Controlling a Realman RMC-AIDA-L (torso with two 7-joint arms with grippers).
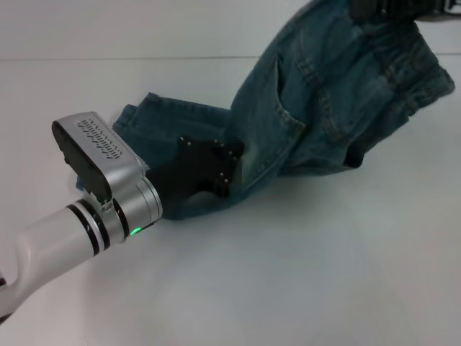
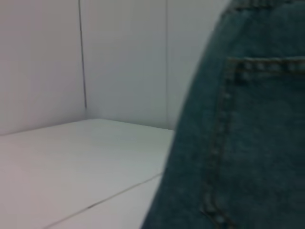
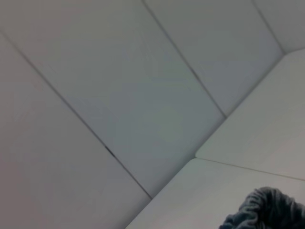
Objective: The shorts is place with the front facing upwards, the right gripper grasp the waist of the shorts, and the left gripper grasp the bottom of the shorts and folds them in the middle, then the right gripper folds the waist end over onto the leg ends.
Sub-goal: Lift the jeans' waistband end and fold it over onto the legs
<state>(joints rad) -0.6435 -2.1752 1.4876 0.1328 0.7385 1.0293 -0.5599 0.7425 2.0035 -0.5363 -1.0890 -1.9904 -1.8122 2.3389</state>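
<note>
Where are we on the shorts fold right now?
The shorts appear gripped: the left gripper at the middle of the shorts, the right gripper lifting the waist of the shorts. The middle fold is underway; folding the waist over the leg ends remains.

White table w/ seam, pale panelled wall behind.

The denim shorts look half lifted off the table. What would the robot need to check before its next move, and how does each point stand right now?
1. Left hand on the shorts near the middle: ok, black claw sits on the denim.
2. Left hand's grip closed: cannot tell.
3. Right hand at the waist of the shorts: ok, waist is raised toward it at the top edge.
4. Right hand's grip closed: cannot tell.
5. Leg ends flat on the table: cannot tell, partly hidden.
6. Fold in the middle finished: not ok.
</note>
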